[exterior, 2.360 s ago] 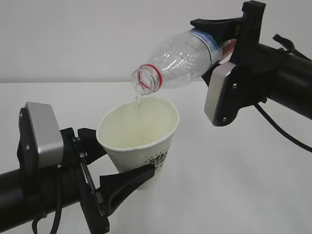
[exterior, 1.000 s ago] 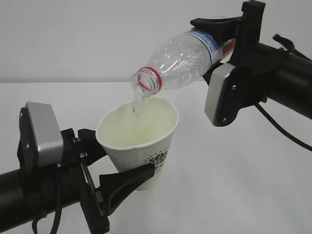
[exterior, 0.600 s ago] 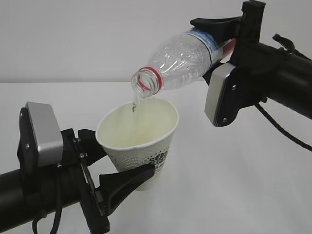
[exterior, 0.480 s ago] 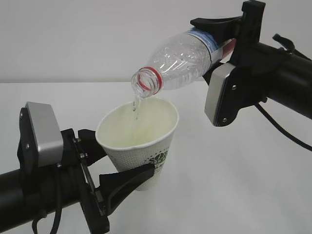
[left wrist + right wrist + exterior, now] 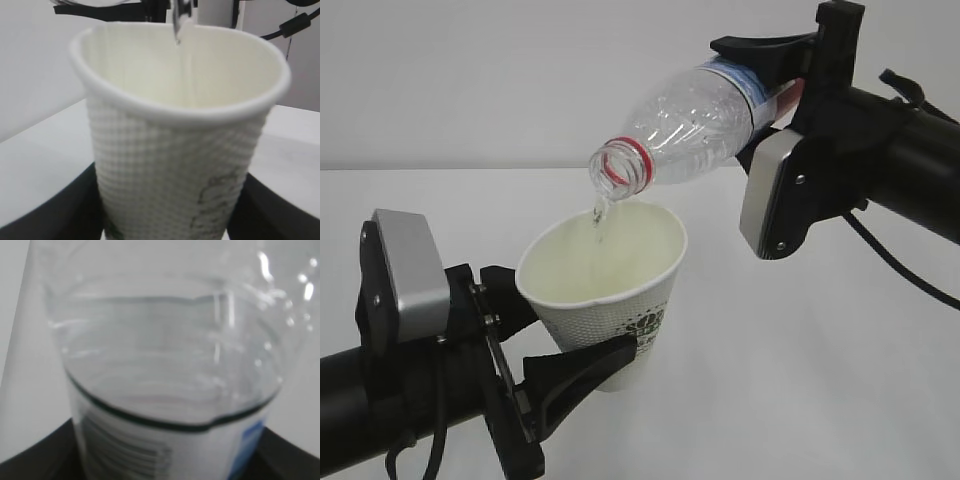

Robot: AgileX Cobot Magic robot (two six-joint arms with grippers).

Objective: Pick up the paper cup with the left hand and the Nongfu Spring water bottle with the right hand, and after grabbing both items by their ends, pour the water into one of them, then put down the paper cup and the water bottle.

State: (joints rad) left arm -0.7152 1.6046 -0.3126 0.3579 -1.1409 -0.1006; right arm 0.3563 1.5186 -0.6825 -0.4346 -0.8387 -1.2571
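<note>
Above a white tabletop (image 5: 840, 400), two black robot arms meet mid-air. On the left of the exterior view, the left hand (image 5: 520, 335), a black two-finger gripper w/ a grey rectangular plate and black cables, pinches the paper cup (image 5: 605, 300), a small white tapered cup w/ rolled rim, dimpled wall and a green logo low on its side. Its fingers (image 5: 582, 372) clamp the cup's lower part, one each side; cup sits upright, slightly tilted, lifted clear of the table. Left wrist view shows the same cup (image 5: 180, 150) up close, dark finger shapes at both bottom corners, pale inner wall lit. Upper right, the right hand (image 5: 775, 90), a black gripper w/ a grey rounded plate and black cable, is closed on the base end of the Nongfu Spring water bottle (image 5: 685, 125), a clear ribbed plastic bottle w/ red neck ring, no cap, label edge showing by the fingers. Bottle lies tipped, mouth down-left, just above the cup's rim, not touching it. A thin clear stream of the water (image 5: 598, 222) falls from the mouth into the cup; it also shows in the left wrist view (image 5: 184, 75). Right wrist view gives the bottle (image 5: 170, 380) blurred, w/ water pooled inside and label at bottom.
</note>
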